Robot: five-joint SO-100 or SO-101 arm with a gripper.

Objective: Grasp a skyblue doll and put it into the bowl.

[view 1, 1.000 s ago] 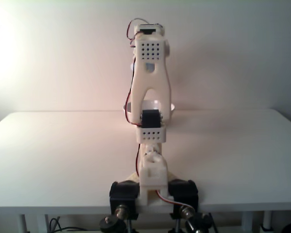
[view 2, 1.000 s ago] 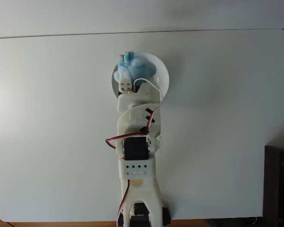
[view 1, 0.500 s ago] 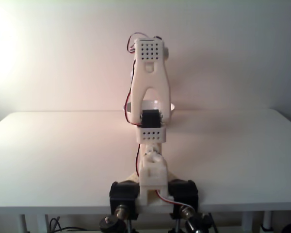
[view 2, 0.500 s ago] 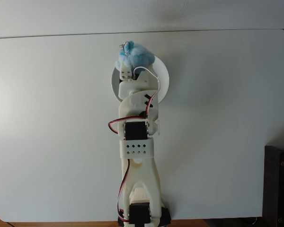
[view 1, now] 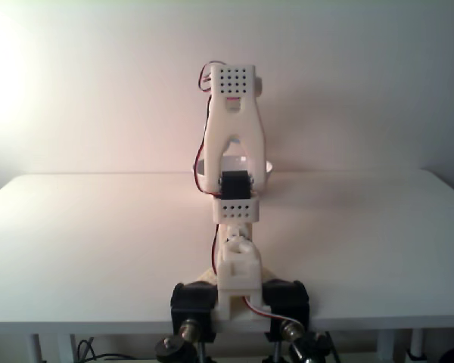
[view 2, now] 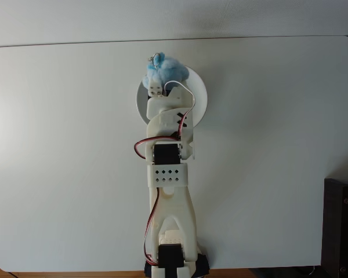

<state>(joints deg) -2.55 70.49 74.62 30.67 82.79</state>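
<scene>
The skyblue doll (view 2: 165,70) — a small, fluffy, rounded lump of pale blue plush with a thin metal ring at its upper left — sits in the upper centre of the top-down fixed view, at the far rim of the shallow round white bowl (view 2: 200,95) and partly beyond it. The gripper (view 2: 156,87) of the white plastic arm (view 2: 168,174) is at the doll's near side and seems closed on the plush, but the fingertips are hidden by the fur and the wrist, so I cannot tell how far it is open.

In the front fixed view the arm (view 1: 231,136) stands tall in the middle of the frame and hides most of the bowl (view 1: 266,169); whether the doll is lifted or resting I cannot say.

The risk, in my judgement: the doll overlaps the far rim, so a release here could drop it on the edge and let it roll off onto the smooth white surface (view 2: 64,145). The soft fur may also cling to the fingers. The bowl looks light and thin-rimmed — a push could slide it.
</scene>
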